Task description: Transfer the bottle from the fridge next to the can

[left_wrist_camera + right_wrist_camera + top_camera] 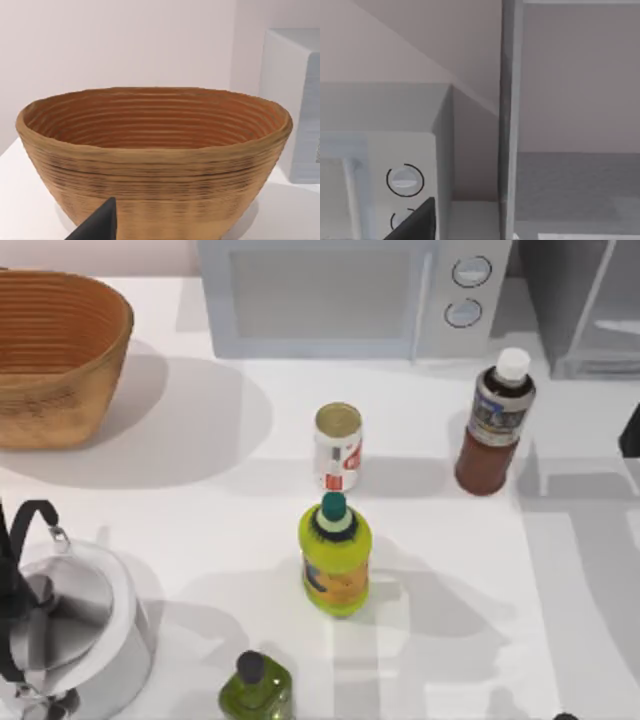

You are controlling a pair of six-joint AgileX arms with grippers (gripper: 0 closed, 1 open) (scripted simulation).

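From above, the bottle (495, 425) stood upright, cap up, long axis vertical, outside the fridge (590, 305), well right of the can (338, 445). Left wrist: a basket (155, 160) ahead of the left gripper (grip state unclear). Right wrist: the fridge frame ahead; right gripper's opening unclear. A clumsy regrasp could topple the tall bottle.

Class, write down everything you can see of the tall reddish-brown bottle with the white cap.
The bottle stands upright on the white table, out of the fridge, just in front of it at the top view's right. Its body looks like dark reddish-brown plastic, with a white screw cap and a grey-blue label round the upper part. It stands apart from the can, to that can's right. Nothing touches it but the table.
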